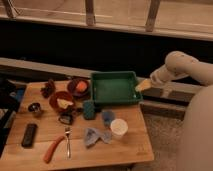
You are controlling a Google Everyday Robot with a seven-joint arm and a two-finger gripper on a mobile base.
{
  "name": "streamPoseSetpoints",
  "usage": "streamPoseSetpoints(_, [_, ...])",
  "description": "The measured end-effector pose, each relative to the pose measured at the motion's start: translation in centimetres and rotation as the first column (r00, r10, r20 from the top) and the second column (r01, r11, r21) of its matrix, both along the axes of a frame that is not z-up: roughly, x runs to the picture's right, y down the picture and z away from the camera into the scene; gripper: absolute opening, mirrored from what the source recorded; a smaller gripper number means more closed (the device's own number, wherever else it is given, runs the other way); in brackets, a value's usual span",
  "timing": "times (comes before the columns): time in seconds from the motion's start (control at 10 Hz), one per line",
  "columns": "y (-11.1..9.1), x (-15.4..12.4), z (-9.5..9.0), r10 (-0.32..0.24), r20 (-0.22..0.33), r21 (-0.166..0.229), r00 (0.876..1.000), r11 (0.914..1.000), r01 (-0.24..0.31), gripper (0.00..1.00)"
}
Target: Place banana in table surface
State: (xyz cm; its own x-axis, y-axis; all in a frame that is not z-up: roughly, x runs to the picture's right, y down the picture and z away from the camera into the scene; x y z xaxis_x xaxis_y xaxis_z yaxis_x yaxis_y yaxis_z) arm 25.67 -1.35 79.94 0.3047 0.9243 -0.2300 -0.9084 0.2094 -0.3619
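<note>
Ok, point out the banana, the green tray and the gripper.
banana (63, 103), camera view, middle of the pale piece in the red bowl (52, 101).
green tray (114, 89), camera view, its bare floor.
gripper (143, 85), camera view, its tip, just beside the tray's right rim.

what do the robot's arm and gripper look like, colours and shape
The arm is a smooth, cream-white shell, thick and rounded, with a bulbous joint. It narrows to the gripper, a tan-looking tip beside the right rim of the green tray. No cables show.
</note>
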Motion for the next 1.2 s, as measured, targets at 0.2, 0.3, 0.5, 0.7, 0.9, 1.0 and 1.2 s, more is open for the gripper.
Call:
streamPoseSetpoints(0.2, [0.0, 0.0, 0.0, 0.000, 0.000, 0.000, 1.000, 1.0000, 0.000, 0.80])
streamPoseSetpoints(0.3, [0.0, 0.0, 0.0, 0.000, 0.000, 0.000, 1.000, 1.0000, 0.000, 0.80])
streamPoseSetpoints(0.5, [-0.1, 0.0, 0.0, -0.003, 0.002, -0.002, 1.000, 1.0000, 0.003, 0.80])
streamPoseSetpoints(0.7, [-1.4, -2.9, 0.8, -0.091, 0.091, 0.007, 0.992, 0.9958, 0.091, 0.80])
streamPoseSetpoints(0.9, [-2.4, -7.3, 1.1, -0.152, 0.169, 0.026, 0.974, 0.9884, 0.150, 0.80])
streamPoseSetpoints(1.0, [-2.8, -10.2, 1.1, -0.187, 0.217, 0.042, 0.958, 0.9824, 0.182, 0.80])
streamPoseSetpoints(1.2, [-2.4, -15.7, -0.4, -0.257, 0.310, 0.093, 0.915, 0.9664, 0.240, 0.80])
